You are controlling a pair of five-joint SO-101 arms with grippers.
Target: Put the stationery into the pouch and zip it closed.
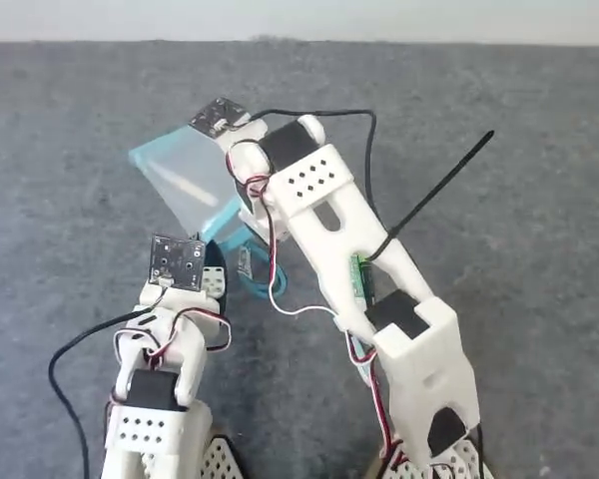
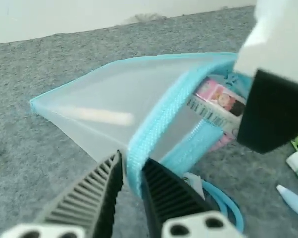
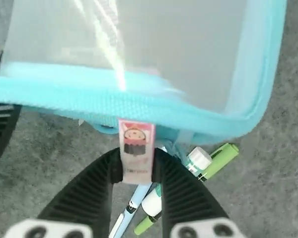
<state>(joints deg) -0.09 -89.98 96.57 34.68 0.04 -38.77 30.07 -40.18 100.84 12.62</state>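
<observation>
On the grey fuzzy counter we see a flat see-through plastic pouch with a light blue zip edge. It is lifted and tilted between the two arms. The left hand is pressed onto the blue edge of the pouch and pinches it near one end of the mouth. The right hand pinches a small pink and white block with a cartoon picture on it, likely an eraser.

What matters most is where the block sits next to the mouth. The block is right at the blue edge, touching it or just beside it. Its long side points straight from the right hand toward the pouch. In the left wrist view the mouth looks a little open, with the block at the gap. We think the right hand is the one to push the block in, since it is at the opening, while the left hand holds the pouch. We cannot tell if the block is inside yet.

Under the right hand, on the counter, lie a bright green pen and a white and light blue pen. They are outside the pouch. So we judge the task is only partly done, and the zip is not closed.
</observation>
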